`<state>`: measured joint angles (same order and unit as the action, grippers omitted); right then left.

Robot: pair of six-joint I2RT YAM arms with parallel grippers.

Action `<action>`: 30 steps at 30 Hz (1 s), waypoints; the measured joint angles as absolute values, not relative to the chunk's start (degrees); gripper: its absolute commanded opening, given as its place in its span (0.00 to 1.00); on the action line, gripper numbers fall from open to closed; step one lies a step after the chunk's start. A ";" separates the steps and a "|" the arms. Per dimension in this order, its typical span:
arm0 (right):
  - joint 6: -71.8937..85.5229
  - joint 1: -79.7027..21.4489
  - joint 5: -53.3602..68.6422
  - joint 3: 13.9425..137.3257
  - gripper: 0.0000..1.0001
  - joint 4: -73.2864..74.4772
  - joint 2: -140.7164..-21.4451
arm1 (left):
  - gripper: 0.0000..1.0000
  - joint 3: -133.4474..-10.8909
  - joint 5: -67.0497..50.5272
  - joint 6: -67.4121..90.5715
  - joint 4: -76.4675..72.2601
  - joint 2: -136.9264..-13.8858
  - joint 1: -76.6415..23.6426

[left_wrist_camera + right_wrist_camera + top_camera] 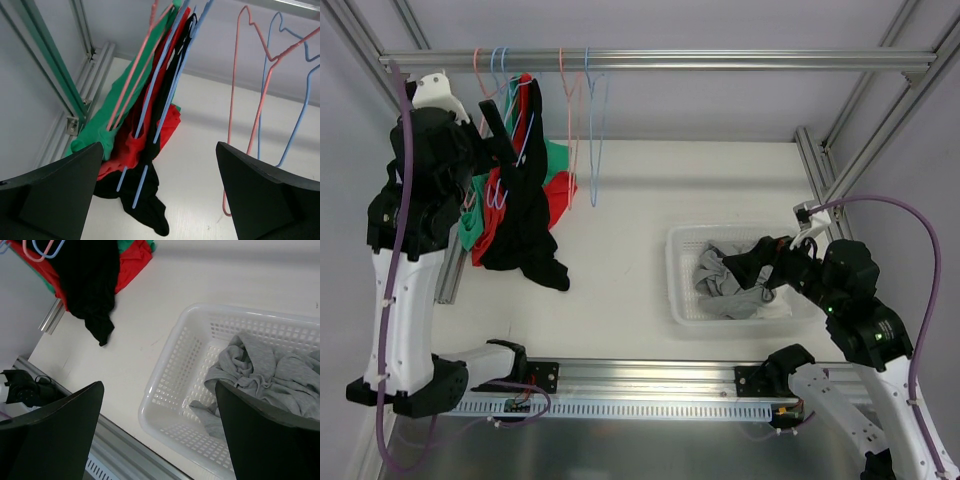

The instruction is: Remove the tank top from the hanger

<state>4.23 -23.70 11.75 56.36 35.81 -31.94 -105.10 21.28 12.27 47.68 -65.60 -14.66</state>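
A black tank top (525, 230) hangs on a blue hanger (165, 85) from the rail, its hem resting on the table. Pressed against it are a red tank top (167, 125) and a green one (100, 130) on a pink hanger (132, 75). My left gripper (505, 135) is raised beside these garments, open (160, 200), with nothing between its fingers. My right gripper (760, 268) hangs open (160, 435) over a white basket (170, 365). A crumpled grey garment (270, 370) lies in that basket.
Two bare hangers, one pink (260, 105) and one blue (300, 120), hang on the rail (720, 60) right of the clothes. Aluminium frame posts run along the table's left (60, 85) and right (815, 165) sides. A slotted rail (650, 375) lines the near edge.
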 measured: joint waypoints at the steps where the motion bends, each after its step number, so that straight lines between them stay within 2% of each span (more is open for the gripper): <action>1: 4.23 -23.70 12.49 56.36 0.99 35.94 -31.77 | 0.99 -106.50 20.16 11.97 47.90 -67.46 -12.99; 5: 4.23 -23.70 15.59 56.36 1.00 36.49 -31.05 | 0.93 -109.86 16.25 10.46 48.88 -73.08 -11.86; 7: 4.23 -23.70 16.64 56.31 0.99 36.60 -30.63 | 0.84 -110.72 14.33 9.45 49.41 -75.29 -11.73; 14: 4.29 -23.70 19.20 54.87 0.99 36.69 -30.28 | 0.69 -114.59 13.47 5.65 50.04 -82.74 -10.37; 18: 4.45 -23.70 20.12 54.26 1.00 36.69 -30.28 | 0.55 -116.07 12.49 4.32 50.02 -85.52 -10.02; 20: 4.47 -23.70 20.45 54.02 0.99 36.56 -30.28 | 0.44 -116.51 11.94 3.75 50.02 -86.67 -10.00; 26: 4.97 -23.70 20.82 53.54 1.00 36.23 -30.26 | 0.29 -116.57 10.28 3.44 50.04 -88.68 -10.00; 27: 5.10 -23.70 20.91 53.49 0.99 36.16 -30.26 | 0.17 -116.57 10.13 3.44 50.04 -88.84 -10.00; 30: 5.61 -23.70 21.37 52.75 0.99 35.29 -30.24 | 0.03 -116.57 9.63 3.51 50.04 -89.03 -10.00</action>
